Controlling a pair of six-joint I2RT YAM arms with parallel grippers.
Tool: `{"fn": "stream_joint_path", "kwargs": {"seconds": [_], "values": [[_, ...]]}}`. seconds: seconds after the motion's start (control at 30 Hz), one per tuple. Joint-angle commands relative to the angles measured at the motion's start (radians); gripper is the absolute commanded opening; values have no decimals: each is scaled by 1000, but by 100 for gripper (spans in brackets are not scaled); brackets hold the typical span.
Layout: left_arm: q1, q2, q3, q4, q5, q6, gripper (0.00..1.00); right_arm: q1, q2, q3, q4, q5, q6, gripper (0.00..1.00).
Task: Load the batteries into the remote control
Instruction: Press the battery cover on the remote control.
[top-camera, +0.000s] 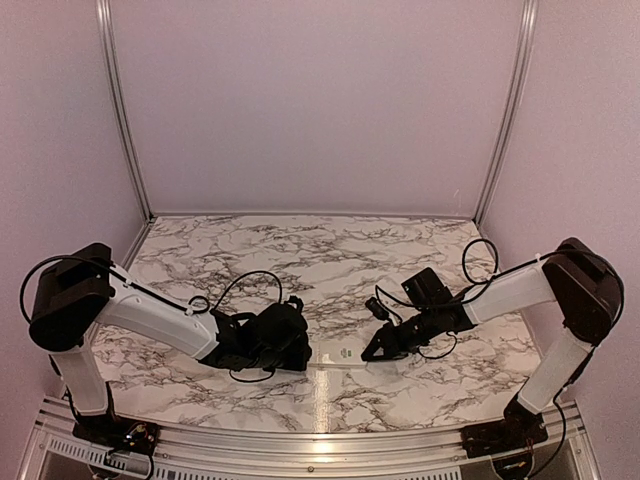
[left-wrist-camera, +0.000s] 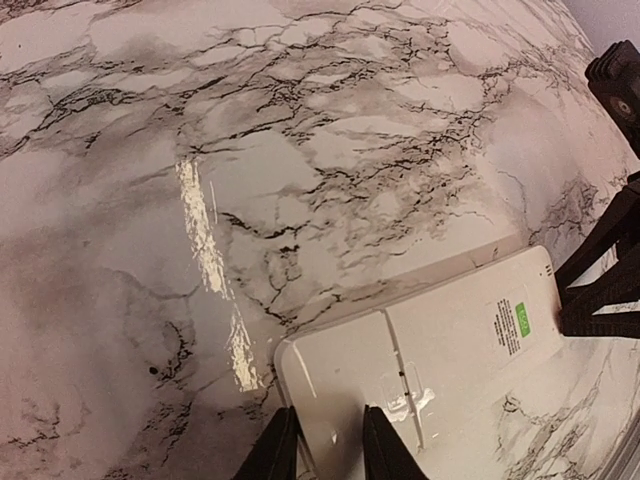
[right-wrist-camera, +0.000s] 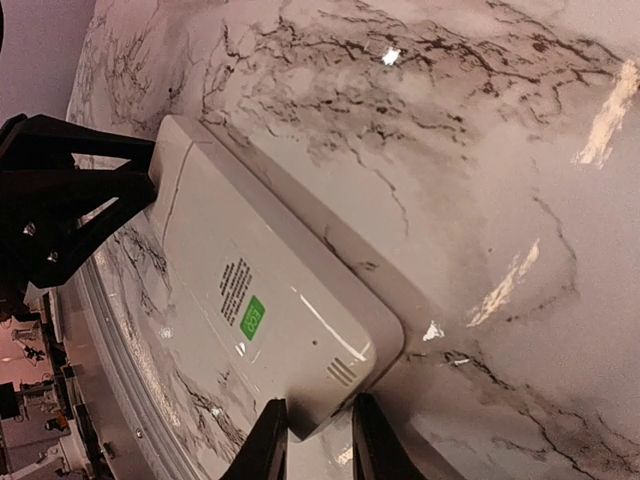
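The remote control (top-camera: 338, 355) is a white flat handset lying back-up on the marble table (top-camera: 300, 250), between my two grippers. My left gripper (left-wrist-camera: 325, 452) is closed on its end with the battery cover panel (left-wrist-camera: 345, 365), which sits in place. My right gripper (right-wrist-camera: 315, 442) is closed on the opposite corner of the remote (right-wrist-camera: 260, 270), near the small slots. A green label (right-wrist-camera: 252, 317) shows on the back and also appears in the left wrist view (left-wrist-camera: 522, 322). In the top view the left gripper (top-camera: 305, 352) and right gripper (top-camera: 370, 352) face each other. No batteries are in view.
Black cables (top-camera: 250, 285) loop over the table behind both arms. A metal rail (top-camera: 320, 440) runs along the near edge, close to the remote. Purple walls with metal posts (top-camera: 505, 110) enclose the table.
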Motion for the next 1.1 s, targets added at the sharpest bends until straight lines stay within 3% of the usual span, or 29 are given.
{"fn": "stream_joint_path", "kwargs": {"seconds": [0.0,0.5,0.87,1.07], "values": [[-4,47,21,-32,18,20,23,20,-1,6,35,-25,3,22],[-10,75,2,44,130,17,22,51,37,38,35,-37,9,19],[-34,85,-10,175,293,61,22,56,68,79,63,-45,9,17],[-5,13,-76,182,279,55,26,-23,45,71,18,-44,-22,21]]}}
